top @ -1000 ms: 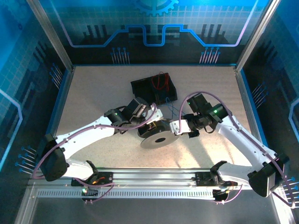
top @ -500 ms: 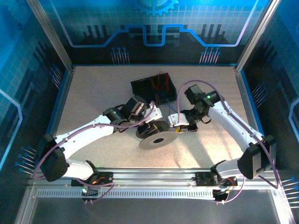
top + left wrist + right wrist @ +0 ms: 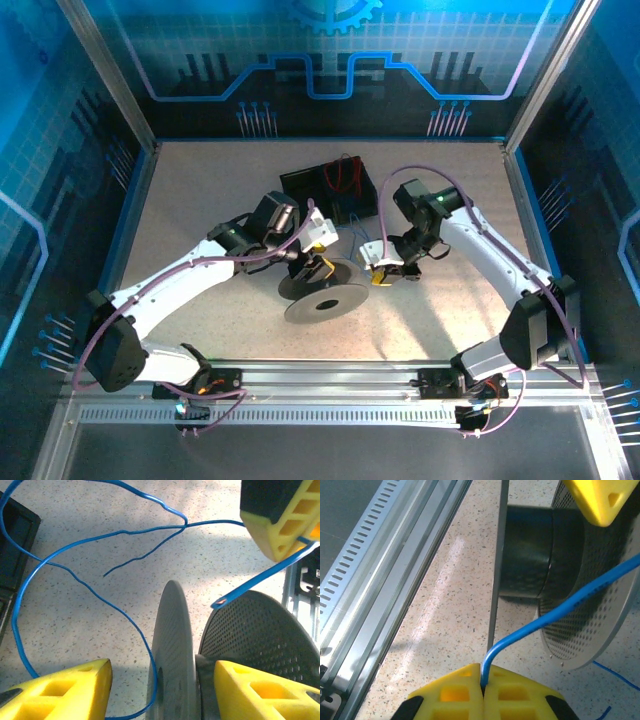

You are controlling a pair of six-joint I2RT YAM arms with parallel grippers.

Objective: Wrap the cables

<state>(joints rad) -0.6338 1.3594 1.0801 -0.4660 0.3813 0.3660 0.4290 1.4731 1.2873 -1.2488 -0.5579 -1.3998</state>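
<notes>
Looking from above, the spool (image 3: 318,298) sits mid-table. The red cable (image 3: 343,172) lies in the black tray (image 3: 300,185) at its 12 o'clock, and the blue cable (image 3: 360,238) loops at 1 o'clock.

On the left wrist, the left gripper (image 3: 164,672) gapes astride a flange, gripping nothing.

On the right wrist, the right gripper (image 3: 482,682) pinches the blue cable tight. It looks light, springy and kink-prone, so hold it near its end.

I'm standing at a robotics lab cell. Two white robot arms, the left arm (image 3: 180,278) and the right arm (image 3: 490,258), are bolted to an aluminium rail (image 3: 330,378) along the near edge of a speckled worktop (image 3: 200,200). Metal frame posts (image 3: 107,75) rise at the far corners. Blue wall panels (image 3: 420,60), printed with circuit lines and a gear (image 3: 335,8), box the worktop in on three sides.
</notes>
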